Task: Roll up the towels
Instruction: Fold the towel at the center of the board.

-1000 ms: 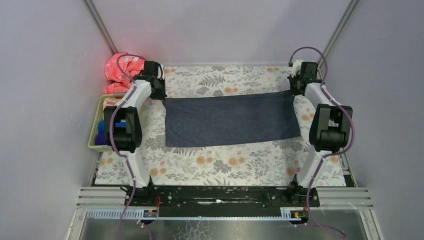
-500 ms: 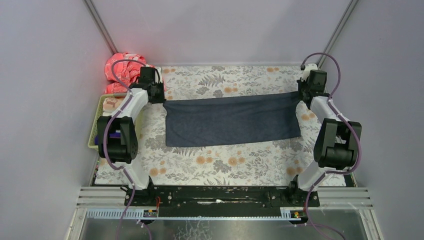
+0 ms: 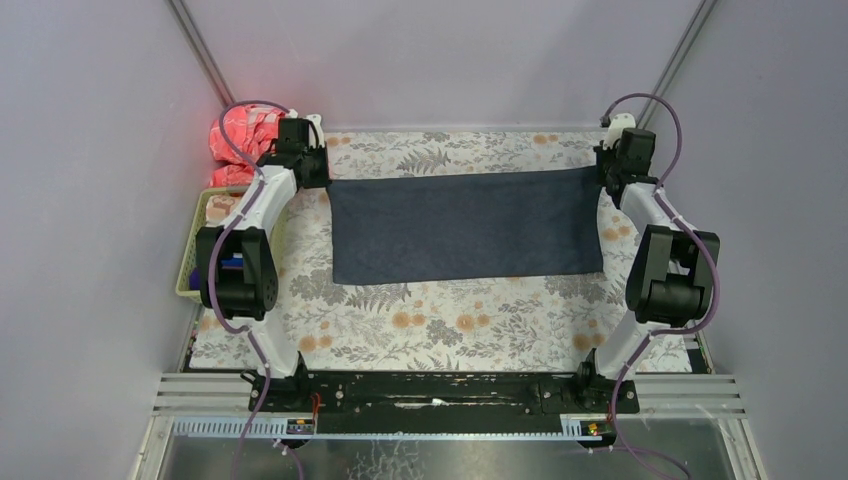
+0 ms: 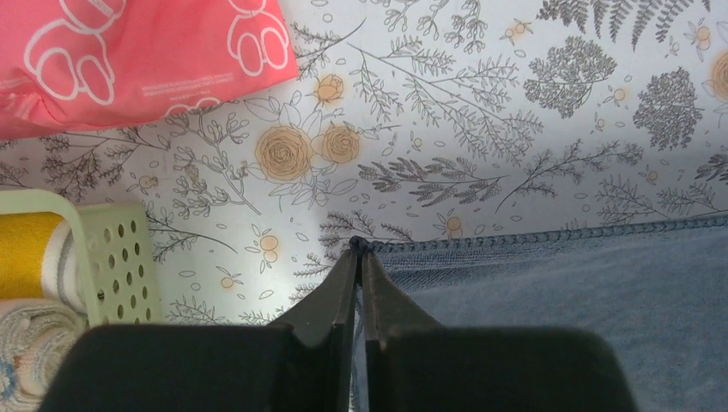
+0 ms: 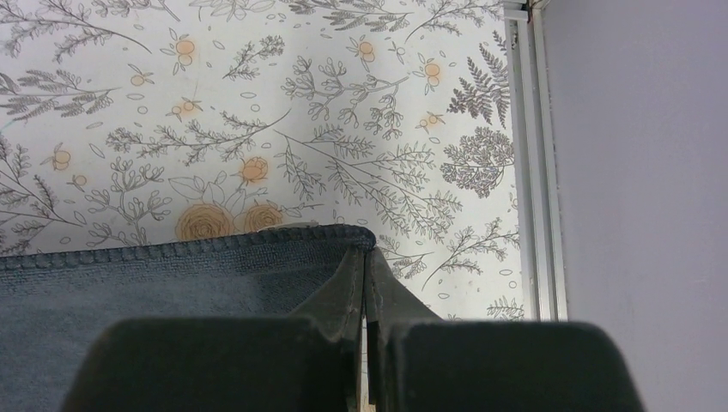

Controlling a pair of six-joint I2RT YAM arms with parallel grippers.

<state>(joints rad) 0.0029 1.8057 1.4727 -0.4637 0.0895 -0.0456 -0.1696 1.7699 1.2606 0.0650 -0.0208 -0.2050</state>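
Spreading is the step in hand, as I judge it. The dark grey-blue towel is spread wide across the upper middle of the top view, its far edge held up off the flowered cover of the worktop, and no part of it is rolled yet.

The left tool is pressed together on the far left corner of the towel, with the hem caught between its fingers. The right tool is clamped in the same way on the far right corner. Between the two corners the far edge runs almost straight, so the cloth looks drawn tight.

At the left side of the top view stands a pale green basket with a yellow roll inside. A pink packet lies in the upper left.

The next move, I think, calls for laying both corners flat and releasing them. Then one edge must be taken and turned over itself evenly on both sides, so that the roll begins straight and not slanted.
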